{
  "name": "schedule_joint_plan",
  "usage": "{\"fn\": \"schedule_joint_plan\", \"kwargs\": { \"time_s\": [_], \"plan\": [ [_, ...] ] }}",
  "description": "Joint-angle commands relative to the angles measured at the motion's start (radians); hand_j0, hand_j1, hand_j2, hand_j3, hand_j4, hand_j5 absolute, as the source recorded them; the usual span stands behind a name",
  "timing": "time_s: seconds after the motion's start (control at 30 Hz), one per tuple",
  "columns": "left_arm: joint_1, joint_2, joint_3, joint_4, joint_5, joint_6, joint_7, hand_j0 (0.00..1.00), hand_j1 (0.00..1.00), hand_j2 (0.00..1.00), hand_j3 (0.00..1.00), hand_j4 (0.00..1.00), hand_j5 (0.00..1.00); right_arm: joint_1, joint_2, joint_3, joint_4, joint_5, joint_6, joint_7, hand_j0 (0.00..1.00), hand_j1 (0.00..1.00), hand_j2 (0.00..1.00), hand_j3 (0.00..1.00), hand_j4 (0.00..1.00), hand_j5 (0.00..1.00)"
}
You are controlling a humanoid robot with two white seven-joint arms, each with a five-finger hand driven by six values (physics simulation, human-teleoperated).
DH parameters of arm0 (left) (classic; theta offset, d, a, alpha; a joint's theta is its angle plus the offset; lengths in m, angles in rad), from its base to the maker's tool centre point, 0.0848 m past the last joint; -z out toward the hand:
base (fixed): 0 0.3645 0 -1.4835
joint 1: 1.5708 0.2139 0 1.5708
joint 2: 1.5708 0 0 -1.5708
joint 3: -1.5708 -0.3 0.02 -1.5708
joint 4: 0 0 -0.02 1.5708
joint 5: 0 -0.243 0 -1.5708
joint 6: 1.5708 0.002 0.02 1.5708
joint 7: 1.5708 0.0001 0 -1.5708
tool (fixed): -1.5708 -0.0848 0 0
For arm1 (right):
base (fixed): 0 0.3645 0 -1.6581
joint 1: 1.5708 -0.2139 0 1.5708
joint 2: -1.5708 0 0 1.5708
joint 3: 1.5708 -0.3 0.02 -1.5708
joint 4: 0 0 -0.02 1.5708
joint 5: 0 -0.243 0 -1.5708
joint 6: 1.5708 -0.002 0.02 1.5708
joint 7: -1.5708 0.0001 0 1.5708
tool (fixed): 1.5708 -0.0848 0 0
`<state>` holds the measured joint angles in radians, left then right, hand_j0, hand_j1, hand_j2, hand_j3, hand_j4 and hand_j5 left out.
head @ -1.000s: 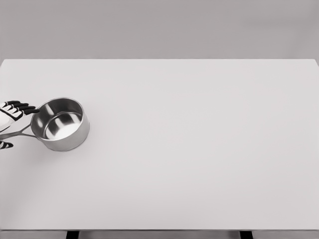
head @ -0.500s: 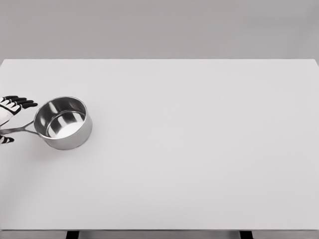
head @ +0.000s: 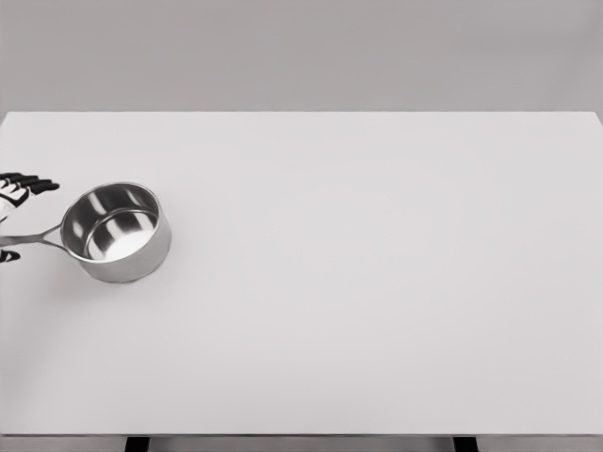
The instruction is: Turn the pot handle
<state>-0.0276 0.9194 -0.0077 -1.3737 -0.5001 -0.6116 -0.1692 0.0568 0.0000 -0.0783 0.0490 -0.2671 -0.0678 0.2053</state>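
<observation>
A small, round, shiny stainless-steel saucepan (head: 117, 232) stands upright on a wide, flat, pale grey-white table (head: 377, 282), near the table's left edge and roughly midway between its far and near edges. The pot's open mouth faces up, and its polished inside shows a bright reflection on the bottom and darker bands along the wall. A soft shadow lies on the tabletop just below and to the left of the pot.

From the left side of the pot's wall a thin, straight metal handle (head: 33, 238) runs out toward the left border of the picture, dipping slightly lower at its far end. The handle lies almost parallel to the table's long edge.

The robot's left hand (head: 17, 193), white with black fingertips, shows only in part at the left border, just left of the pot. Several dark-tipped fingers (head: 36, 184) point rightward toward the pot's rim, above the handle and clear of the rim. Another dark fingertip (head: 8, 255) shows below the outer end of the handle, so the handle lies between these two parts of the hand. Most of the hand is cut off by the picture's border, so whether it grips the handle or merely brackets it cannot be told.

To the right of the pot the tabletop stretches away smooth and uniform. Behind the table stands a plain grey wall (head: 301, 52).
</observation>
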Motion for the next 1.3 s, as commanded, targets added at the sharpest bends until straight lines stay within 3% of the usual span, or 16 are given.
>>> {"fn": "schedule_joint_plan", "kwargs": {
  "time_s": [0.0, 0.87, 1.17, 1.27],
  "plan": [
    [0.0, -0.005, 0.0, 0.021, 0.006, 0.001, 0.001, 1.0, 1.0, 1.0, 1.0, 1.0, 1.0, 0.0, 0.0, 0.0, 0.0, 0.0, -0.001, 0.0, 1.0, 1.0, 1.0, 1.0, 1.0, 1.0],
    [-0.112, -0.047, -0.034, 0.157, 0.005, 0.001, 0.0, 1.0, 1.0, 1.0, 1.0, 1.0, 1.0, 0.0, 0.0, 0.0, 0.0, 0.0, 0.0, 0.0, 1.0, 1.0, 1.0, 1.0, 1.0, 1.0],
    [-0.104, -0.039, -0.048, 0.137, 0.022, 0.001, 0.001, 1.0, 1.0, 1.0, 1.0, 1.0, 1.0, 0.0, 0.0, 0.0, 0.0, 0.0, 0.0, 0.0, 1.0, 1.0, 1.0, 1.0, 1.0, 1.0],
    [-0.098, -0.043, -0.044, 0.07, 0.026, 0.001, 0.005, 1.0, 1.0, 1.0, 1.0, 1.0, 1.0, 0.0, 0.0, 0.0, 0.0, 0.0, 0.0, 0.0, 1.0, 1.0, 1.0, 1.0, 1.0, 1.0]
  ]
}}
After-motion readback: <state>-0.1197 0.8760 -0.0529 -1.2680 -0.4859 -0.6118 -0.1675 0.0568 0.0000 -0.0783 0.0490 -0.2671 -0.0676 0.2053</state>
